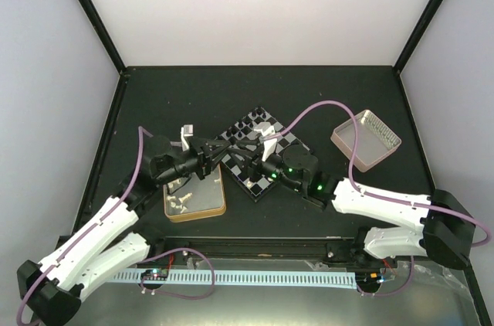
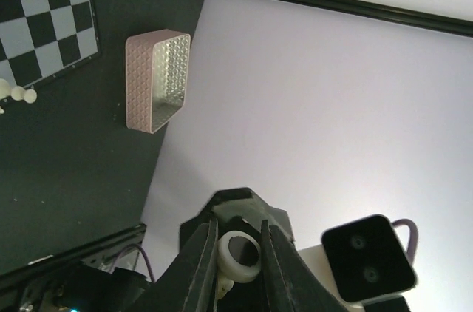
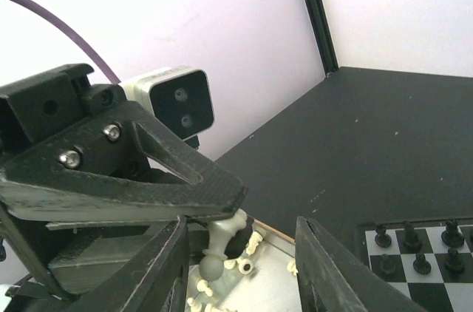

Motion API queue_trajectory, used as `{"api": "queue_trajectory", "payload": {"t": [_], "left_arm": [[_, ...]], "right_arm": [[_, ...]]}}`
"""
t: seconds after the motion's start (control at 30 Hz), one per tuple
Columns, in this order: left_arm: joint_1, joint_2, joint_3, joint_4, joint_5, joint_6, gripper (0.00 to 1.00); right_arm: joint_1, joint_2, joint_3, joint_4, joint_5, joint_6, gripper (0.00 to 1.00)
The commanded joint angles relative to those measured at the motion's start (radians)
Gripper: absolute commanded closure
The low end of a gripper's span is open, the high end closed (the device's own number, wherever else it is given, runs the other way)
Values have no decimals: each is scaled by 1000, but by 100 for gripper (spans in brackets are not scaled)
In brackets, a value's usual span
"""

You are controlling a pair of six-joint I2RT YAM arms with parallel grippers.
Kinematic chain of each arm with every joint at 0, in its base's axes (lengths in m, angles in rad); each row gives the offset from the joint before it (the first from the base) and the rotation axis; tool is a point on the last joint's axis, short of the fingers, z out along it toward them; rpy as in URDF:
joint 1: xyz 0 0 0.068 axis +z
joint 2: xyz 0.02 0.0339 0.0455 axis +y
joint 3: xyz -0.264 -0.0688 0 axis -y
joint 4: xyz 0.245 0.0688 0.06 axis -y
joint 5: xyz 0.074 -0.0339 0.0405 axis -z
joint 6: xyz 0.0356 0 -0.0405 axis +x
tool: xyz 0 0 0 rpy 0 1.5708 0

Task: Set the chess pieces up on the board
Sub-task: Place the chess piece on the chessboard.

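**Mid-air handover of 1 cream piece**

My left end effector [image 2: 236, 236] is clamped on 1 tiny cream-white chess piece [image 3: 220, 242], held aloft just beside the small black-and-white chequered board [image 2: 44, 24]. My right end effector [image 3: 240, 253] stands parted around the piece, not touching it. I judge this a handover. Next, my right must close squarely before my left lets go.

Your chequered board [image 2: 44, 16] lies flat, black pieces [image 3: 411, 238] standing along one edge; one cream piece [image 2: 236, 256] sits pinched in your left pincer [image 2: 238, 234].
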Motion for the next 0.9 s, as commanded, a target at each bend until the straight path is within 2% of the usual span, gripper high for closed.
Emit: {"api": "queue_trajectory", "payload": {"t": [0.0,0.1,0.17,0.33,0.43,0.57,0.7,0.73,0.87], "left_arm": [[-1,-23,-19,84,26,-110,92],[-1,-25,-31,115,24,-132,92],[1,-26,-28,116,21,-135,92],[-1,-34,-26,121,21,-139,91],[-1,-48,-14,86,-10,-108,90],[-1,-80,22,-20,-106,-8,72],[2,-123,34,-144,-252,130,51],[7,-134,34,-182,-291,191,44],[20,-169,53,-343,-472,467,32]], "right_arm": [[11,22,13,53,18,10,59],[12,32,20,49,24,16,59],[12,38,27,47,29,18,64],[12,55,57,8,30,28,90],[12,53,72,-26,21,48,98],[10,29,116,-137,16,76,99],[-9,17,197,-348,-2,87,99],[-21,25,217,-419,-13,93,99],[-97,92,329,-742,-87,87,99]]}}
